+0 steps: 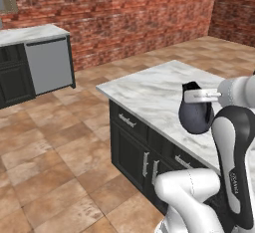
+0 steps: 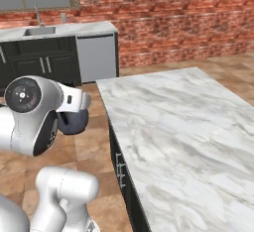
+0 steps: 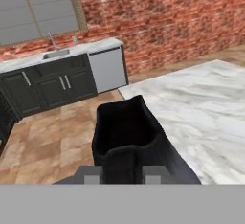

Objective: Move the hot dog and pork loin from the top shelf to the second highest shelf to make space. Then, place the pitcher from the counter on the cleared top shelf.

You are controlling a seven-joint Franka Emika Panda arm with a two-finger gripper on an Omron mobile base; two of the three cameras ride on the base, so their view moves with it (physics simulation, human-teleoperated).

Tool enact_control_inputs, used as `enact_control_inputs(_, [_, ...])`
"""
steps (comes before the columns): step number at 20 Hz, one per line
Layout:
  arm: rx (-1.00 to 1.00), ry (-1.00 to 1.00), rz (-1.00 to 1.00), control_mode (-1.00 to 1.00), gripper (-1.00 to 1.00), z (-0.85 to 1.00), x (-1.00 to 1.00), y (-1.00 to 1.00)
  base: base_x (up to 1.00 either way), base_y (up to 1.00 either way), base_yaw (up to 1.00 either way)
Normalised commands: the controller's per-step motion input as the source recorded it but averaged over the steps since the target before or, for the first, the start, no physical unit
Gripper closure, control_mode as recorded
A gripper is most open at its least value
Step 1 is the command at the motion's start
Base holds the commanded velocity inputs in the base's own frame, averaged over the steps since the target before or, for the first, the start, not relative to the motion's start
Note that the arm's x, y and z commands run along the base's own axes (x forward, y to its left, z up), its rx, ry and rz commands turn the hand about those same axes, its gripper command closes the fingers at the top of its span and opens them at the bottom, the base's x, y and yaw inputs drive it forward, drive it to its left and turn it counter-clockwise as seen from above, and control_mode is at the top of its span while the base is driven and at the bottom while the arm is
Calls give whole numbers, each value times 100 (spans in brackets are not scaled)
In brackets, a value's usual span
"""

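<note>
Pitcher (image 1: 195,116), dark and round-bodied with an open mouth and a spout at the rim, is carried clear of the island counter (image 1: 159,95), hanging in the air beside the counter's near edge in the left base view and showing behind the arm's wrist over the tiled floor (image 1: 55,142) in the right base view. Gripper (image 3: 123,174) is clamped on the pitcher's handle, one fingertip (image 3: 91,174) on each side of the dark material just below the rim. Judged from its form, the vessel is rigid and thick-walled, likely of moderate weight and smooth enough to slip; a hold on the handle leaves the round belly hanging below, so it may swing or rotate if the arm turns sharply. A grasp across the handle near the rim, as now, looks workable, provided the vessel is kept upright. Contents: the hand view looks down into the mouth, and the interior is uniformly dark; whether anything is inside cannot be told. No shelf, hot dog or pork loin can be checked from these views, so the state of the top shelf is undetermined. Far counter with sink (image 3: 56,54) and dishwasher (image 3: 108,70) stands well apart against the brick wall.
</note>
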Motion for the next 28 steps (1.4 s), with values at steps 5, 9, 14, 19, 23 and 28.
enact_control_inputs(5, [0, 0, 0, 100, 100, 0, 0, 0, -50, 4, -24])
enact_control_inputs(9, [0, 0, 0, 100, 100, 0, 0, 0, -78, 2, -53])
enact_control_inputs(14, [0, 0, 0, 100, 100, 0, 0, 0, -94, 10, -60])
enact_control_inputs(19, [0, 0, 0, 100, 100, 0, 0, 0, -100, 3, -60])
enact_control_inputs(23, [0, 0, 0, 100, 100, 0, 0, 0, -77, 0, -78])
enact_control_inputs(28, [0, 0, 0, 100, 100, 0, 0, 0, -14, 0, -94])
